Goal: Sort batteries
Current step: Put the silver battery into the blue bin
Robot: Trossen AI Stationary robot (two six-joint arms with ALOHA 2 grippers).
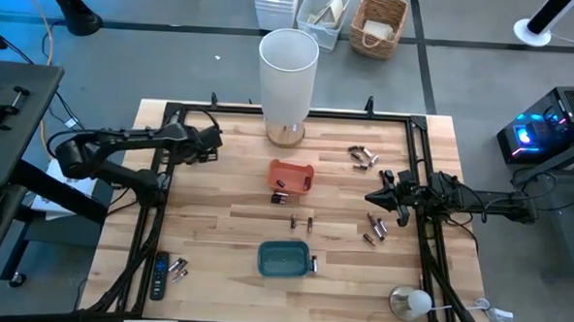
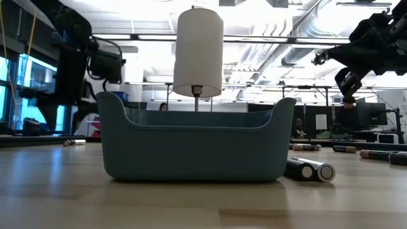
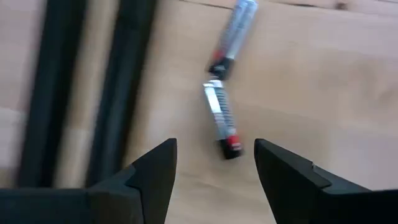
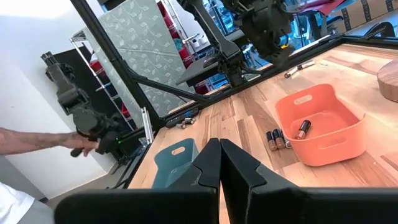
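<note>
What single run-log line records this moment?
left hand: open over batteries | right hand: shut, empty | orange tray: some batteries | blue tray: empty

Even, bright overhead light covers the high view; the bench (image 1: 226, 226) shows only faint, soft shadows, and a blue glow comes from a computer case (image 1: 546, 129) at the right edge. In the low view, ceiling lights glare white across the top of the frame, so the arms read as dark silhouettes and the white cylinder (image 2: 199, 51) looks washed out; the foreground wood at the bottom is out of focus. The left wrist view is smeared with blur: the batteries (image 3: 222, 121) at centre and the black rails at left are streaked. The right wrist view is sharp, and bright at its upper left.
</note>
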